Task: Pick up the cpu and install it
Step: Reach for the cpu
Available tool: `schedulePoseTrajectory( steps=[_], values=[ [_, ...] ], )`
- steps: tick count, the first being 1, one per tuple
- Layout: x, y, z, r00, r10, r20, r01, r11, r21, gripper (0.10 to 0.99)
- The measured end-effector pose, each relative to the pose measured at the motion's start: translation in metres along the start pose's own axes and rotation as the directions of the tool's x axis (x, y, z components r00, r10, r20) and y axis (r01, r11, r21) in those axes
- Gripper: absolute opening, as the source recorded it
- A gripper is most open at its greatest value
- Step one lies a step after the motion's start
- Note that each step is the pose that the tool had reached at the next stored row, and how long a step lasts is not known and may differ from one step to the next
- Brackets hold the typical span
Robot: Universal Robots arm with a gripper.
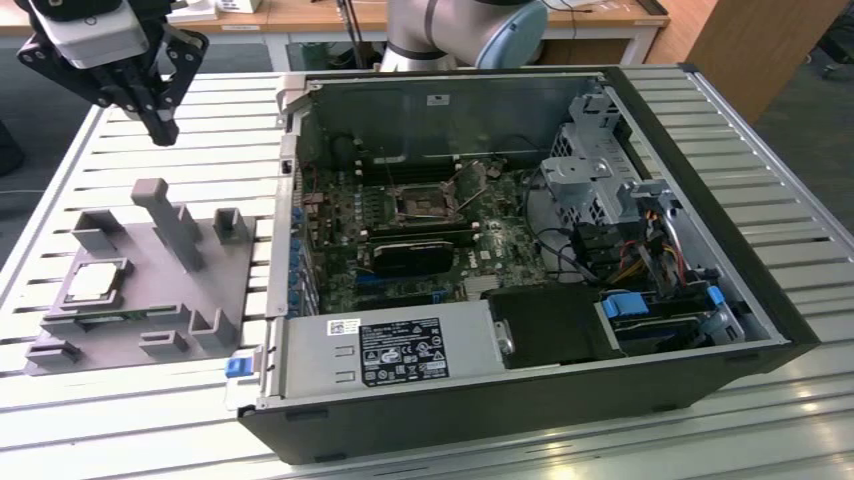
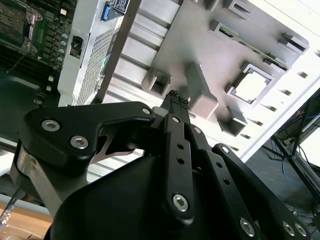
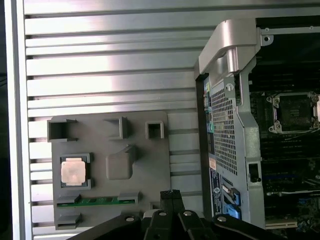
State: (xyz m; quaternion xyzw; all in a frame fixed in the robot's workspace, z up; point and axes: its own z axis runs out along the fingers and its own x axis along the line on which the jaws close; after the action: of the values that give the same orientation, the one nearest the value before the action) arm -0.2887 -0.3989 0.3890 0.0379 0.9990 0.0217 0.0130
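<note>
The cpu (image 1: 96, 282) is a small square chip with a silvery top. It lies flat in a recess of the grey fixture plate (image 1: 200, 290) at the exterior view's left, and both wrist views show the cpu (image 3: 73, 171) (image 2: 250, 86) there. My gripper (image 1: 160, 130) hangs high above the table, well beyond the fixture and clear of the chip. Its fingers (image 2: 176, 100) are shut together with nothing between them. The dark socket frame (image 1: 427, 203) sits on the motherboard inside the open computer case, and the first wrist view also shows the socket (image 3: 295, 112).
The open computer case (image 1: 747, 300) takes up the middle and the exterior view's right of the slatted metal table (image 1: 174, 420). The fixture carries upright grey posts (image 1: 171, 225) and a green memory stick (image 3: 100, 201). A drive cage, cables and a power supply (image 1: 387, 350) crowd the case.
</note>
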Motion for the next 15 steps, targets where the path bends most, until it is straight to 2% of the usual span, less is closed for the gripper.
schedulePoseTrajectory(
  steps=[15],
  values=[
    [0.0071,-0.0005,0.0002,1.0000,0.000,0.0001,0.000,1.0000,0.000,0.106]
  ],
)
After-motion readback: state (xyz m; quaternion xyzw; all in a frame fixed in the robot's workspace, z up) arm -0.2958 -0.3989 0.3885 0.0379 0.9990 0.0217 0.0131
